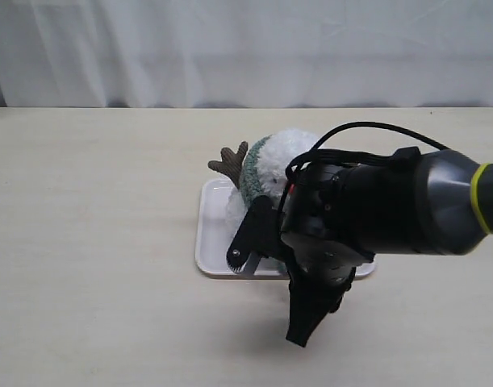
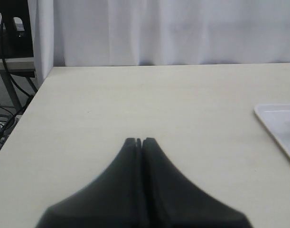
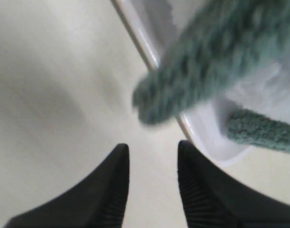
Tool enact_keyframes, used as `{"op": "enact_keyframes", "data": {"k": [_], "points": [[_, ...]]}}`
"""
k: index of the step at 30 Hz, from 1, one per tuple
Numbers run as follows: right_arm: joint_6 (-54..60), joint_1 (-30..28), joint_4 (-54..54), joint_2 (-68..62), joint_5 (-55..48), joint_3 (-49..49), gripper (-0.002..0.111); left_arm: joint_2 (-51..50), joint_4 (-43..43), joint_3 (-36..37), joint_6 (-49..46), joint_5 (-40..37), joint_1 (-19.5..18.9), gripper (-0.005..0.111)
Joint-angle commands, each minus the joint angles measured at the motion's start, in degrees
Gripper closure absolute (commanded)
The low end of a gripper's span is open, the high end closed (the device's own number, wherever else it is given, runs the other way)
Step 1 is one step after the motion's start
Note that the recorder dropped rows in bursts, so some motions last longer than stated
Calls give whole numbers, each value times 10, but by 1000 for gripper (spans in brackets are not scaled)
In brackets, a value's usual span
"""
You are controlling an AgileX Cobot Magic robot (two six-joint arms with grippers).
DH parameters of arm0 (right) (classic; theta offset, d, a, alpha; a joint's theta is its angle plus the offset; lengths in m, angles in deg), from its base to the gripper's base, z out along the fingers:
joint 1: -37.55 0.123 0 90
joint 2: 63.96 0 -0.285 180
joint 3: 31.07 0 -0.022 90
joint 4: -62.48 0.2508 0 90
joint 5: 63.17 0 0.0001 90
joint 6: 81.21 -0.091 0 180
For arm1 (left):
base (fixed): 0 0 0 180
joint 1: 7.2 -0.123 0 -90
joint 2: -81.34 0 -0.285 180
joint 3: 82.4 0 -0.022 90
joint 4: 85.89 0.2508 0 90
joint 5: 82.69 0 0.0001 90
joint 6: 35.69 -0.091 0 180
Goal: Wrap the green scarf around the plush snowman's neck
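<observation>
Knit like the green scarf [image 3: 206, 61] looks soft, light and floppy; a pinch near its rounded end should hold. That end hangs just ahead of the right tool [image 3: 152, 145], jaws apart and empty, above the tray [image 3: 216, 147] rim, the rest draped on the plush snowman [image 1: 290, 149]. The left tool [image 2: 139, 140] sits closed over the bench [image 2: 135, 95]

The plush snowman [image 1: 288, 150] rests on a white tray [image 1: 207, 242], one brown twig arm [image 1: 230, 161] sticking out. The green scarf [image 1: 251, 168] bands it beside that arm.
</observation>
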Motion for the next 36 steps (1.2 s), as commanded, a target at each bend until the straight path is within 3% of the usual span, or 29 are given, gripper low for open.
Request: {"op": "enact_keyframes", "data": {"k": [1,5,11,13,14,16,20,25,31,36], "points": [[46,0,58,1,-37,2,60,2,1,1,2,5,-2,107],[80,0,117,15,-45,2,57,2,1,1,2,5,-2,107],[56,0,123,71,-32,-19,57,2,1,1,2,5,-2,107],[28,0,129,104,2,-47,67,2,1,1,2,5,-2,107],[19,0,141,122,32,-66,84,2,1,1,2,5,-2,107],[18,0,147,134,63,-102,104,2,1,1,2,5,-2,107],[-40,0,105,96,32,-197,104,2,1,1,2,5,-2,107],[-117,-2,-22,-40,-159,-361,104,2,1,1,2,5,-2,107],[-106,-42,36,-141,-179,-477,104,2,1,1,2,5,-2,107],[-106,-62,47,-169,-196,-477,104,2,1,1,2,5,-2,107]]}}
